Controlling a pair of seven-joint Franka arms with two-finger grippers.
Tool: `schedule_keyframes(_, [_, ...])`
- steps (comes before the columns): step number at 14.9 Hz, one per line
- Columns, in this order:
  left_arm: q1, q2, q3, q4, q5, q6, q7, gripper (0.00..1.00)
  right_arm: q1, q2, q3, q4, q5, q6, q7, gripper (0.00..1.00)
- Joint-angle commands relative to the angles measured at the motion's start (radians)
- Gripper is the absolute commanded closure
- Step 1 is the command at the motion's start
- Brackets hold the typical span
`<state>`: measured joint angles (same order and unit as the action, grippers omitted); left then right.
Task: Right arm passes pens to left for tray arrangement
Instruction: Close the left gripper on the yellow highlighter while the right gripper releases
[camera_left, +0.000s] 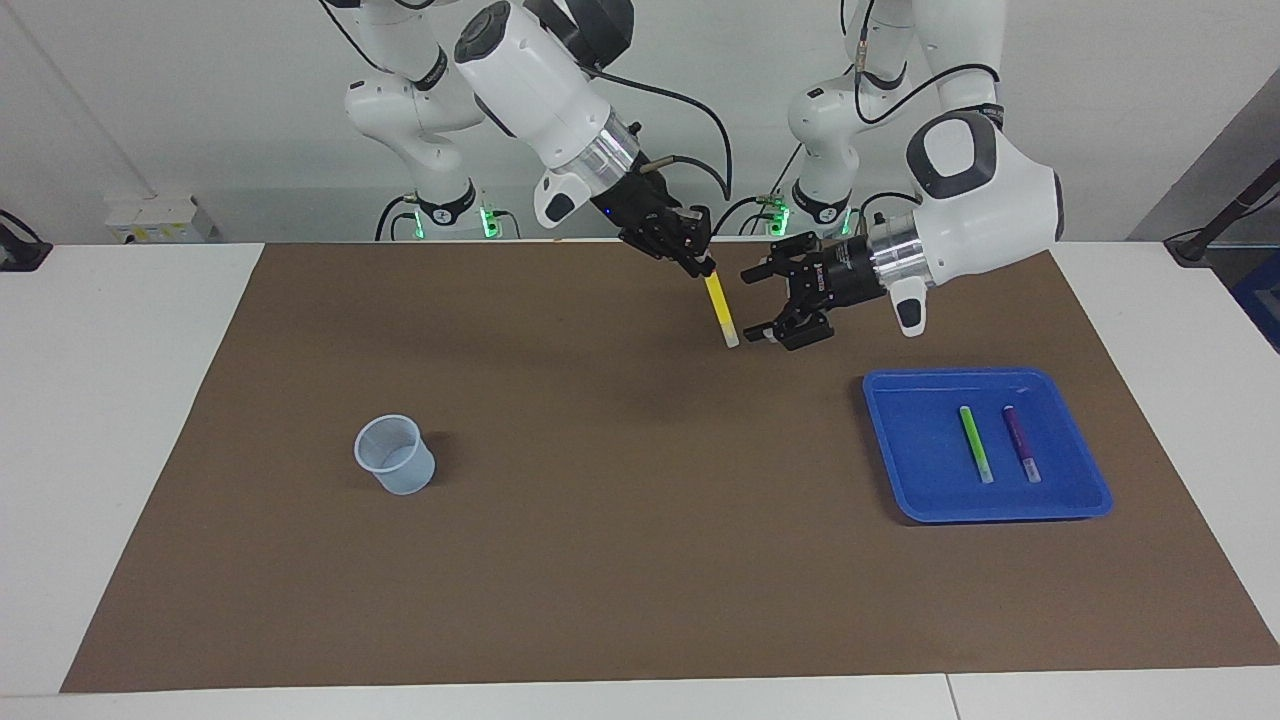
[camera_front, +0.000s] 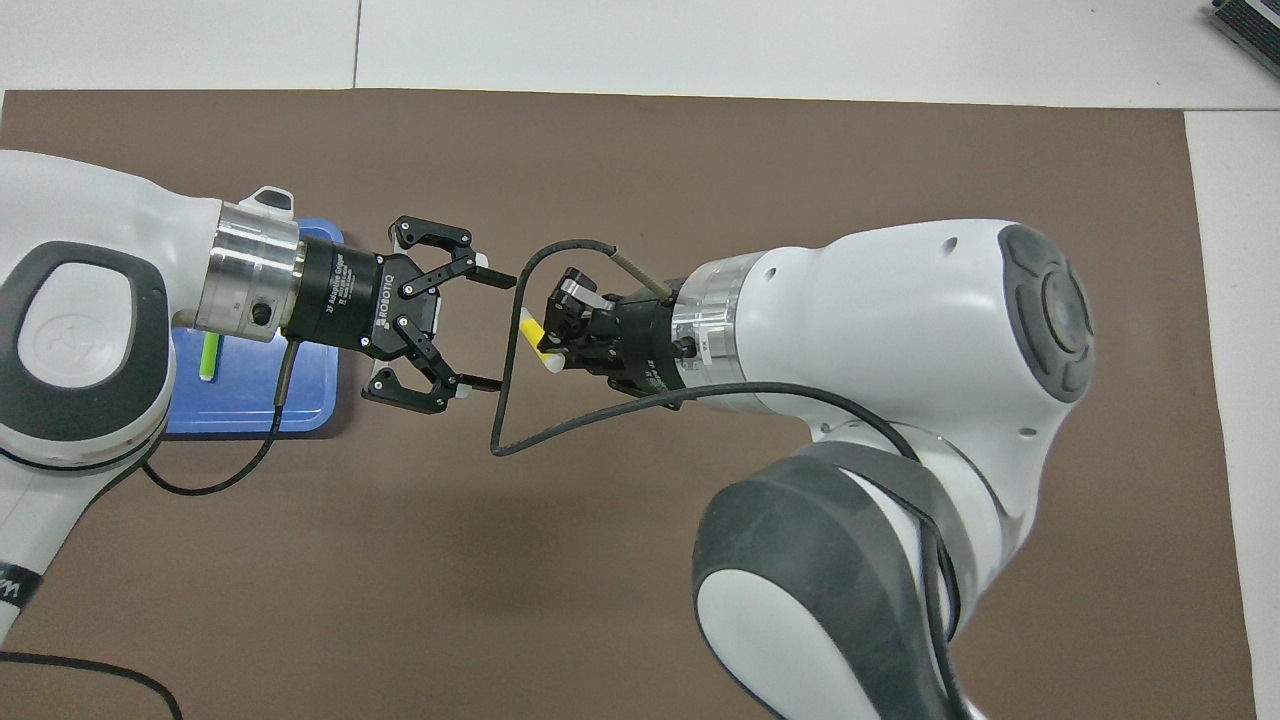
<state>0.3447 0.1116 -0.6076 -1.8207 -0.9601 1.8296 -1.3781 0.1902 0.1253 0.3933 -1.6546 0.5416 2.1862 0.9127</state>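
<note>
My right gripper (camera_left: 703, 266) (camera_front: 550, 335) is shut on the top of the yellow pen (camera_left: 720, 308) (camera_front: 530, 328), which hangs tilted in the air over the mat, pale end down. My left gripper (camera_left: 752, 307) (camera_front: 497, 332) is open and tilted downward, facing the pen, its fingertips just short of the pen's lower half and not touching it. The blue tray (camera_left: 915, 450) (camera_front: 300, 400) lies toward the left arm's end of the table. In it, side by side, are the green pen (camera_left: 976, 443) (camera_front: 209, 357) and the purple pen (camera_left: 1021, 443).
A small translucent pale-blue cup (camera_left: 395, 455) stands upright on the brown mat (camera_left: 640, 560) toward the right arm's end of the table. A black cable (camera_front: 505, 400) loops down from the right wrist between the two grippers.
</note>
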Motion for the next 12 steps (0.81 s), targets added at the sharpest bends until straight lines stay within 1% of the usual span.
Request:
schedule_keyframes(1, [-0.001,-0.024,-0.010,-0.012,-0.028,0.002,0.046,0.05,-0.005,-0.019,0.001,-0.027,0.026,0.021,0.008,1.00])
schedule_keyframes(4, [-0.007,-0.041,-0.027,-0.025,-0.028,0.008,0.131,0.07,-0.005,-0.019,0.001,-0.027,0.026,0.020,0.006,1.00])
schedule_keyframes(7, [-0.023,-0.044,-0.027,-0.026,-0.028,0.010,0.140,0.10,-0.006,-0.019,0.001,-0.027,0.026,0.020,0.006,1.00])
schedule_keyframes(9, [-0.024,-0.047,-0.027,-0.038,-0.028,0.014,0.168,0.17,-0.006,-0.019,0.001,-0.027,0.026,0.020,0.008,1.00])
schedule_keyframes(12, [-0.029,-0.061,-0.026,-0.055,-0.028,0.019,0.206,0.30,-0.006,-0.019,0.001,-0.027,0.026,0.020,0.006,1.00])
